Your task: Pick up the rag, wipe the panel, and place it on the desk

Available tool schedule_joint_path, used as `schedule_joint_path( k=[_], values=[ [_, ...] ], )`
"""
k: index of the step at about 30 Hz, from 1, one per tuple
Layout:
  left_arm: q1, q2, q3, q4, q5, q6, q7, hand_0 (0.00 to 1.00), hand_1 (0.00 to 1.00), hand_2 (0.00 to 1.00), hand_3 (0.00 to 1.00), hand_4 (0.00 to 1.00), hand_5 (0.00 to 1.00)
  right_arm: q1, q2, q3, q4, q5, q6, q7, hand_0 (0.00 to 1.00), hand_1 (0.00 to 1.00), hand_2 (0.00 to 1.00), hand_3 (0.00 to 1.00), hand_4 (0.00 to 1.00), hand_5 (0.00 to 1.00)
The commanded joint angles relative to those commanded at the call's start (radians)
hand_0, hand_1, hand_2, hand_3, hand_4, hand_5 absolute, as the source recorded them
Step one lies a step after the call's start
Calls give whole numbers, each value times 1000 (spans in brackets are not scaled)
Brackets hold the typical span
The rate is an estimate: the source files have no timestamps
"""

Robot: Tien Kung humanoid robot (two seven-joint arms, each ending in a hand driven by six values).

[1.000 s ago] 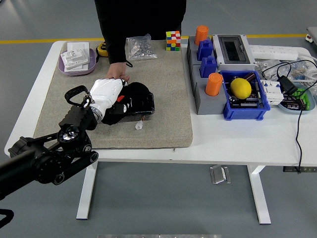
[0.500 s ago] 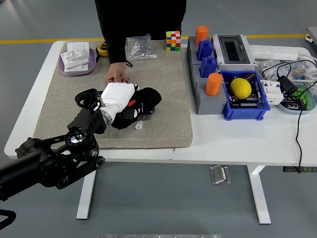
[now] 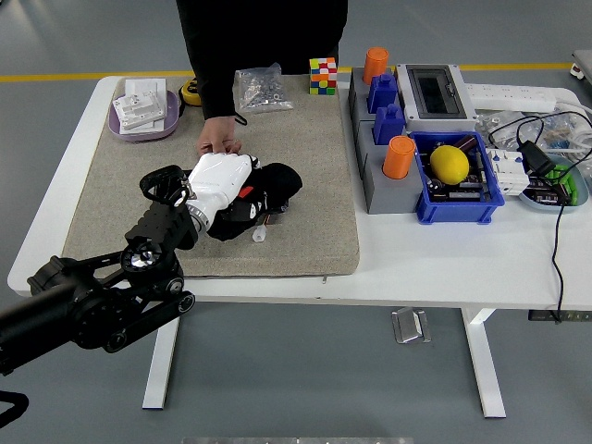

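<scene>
Fingers of the left hand (image 3: pixel 225 190) are bunched around the black rag (image 3: pixel 275 182), pressing it down on the panel. Just behind it, a person's hand (image 3: pixel 218 137) rests on the mat. The panel beneath is hidden.

left arm: reaching in from lower left | left hand (image 3: pixel 227 190): curled, palm down
</scene>
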Motion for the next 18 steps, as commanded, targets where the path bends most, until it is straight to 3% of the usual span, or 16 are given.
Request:
schedule_joint_path(
  k=[18],
  values=[
    [25,52,-48,64,10,5,-4,218,119,456,395,461,2,-10,9,12,0,-6,-3,4,759,705,715,592,922,576]
  ],
)
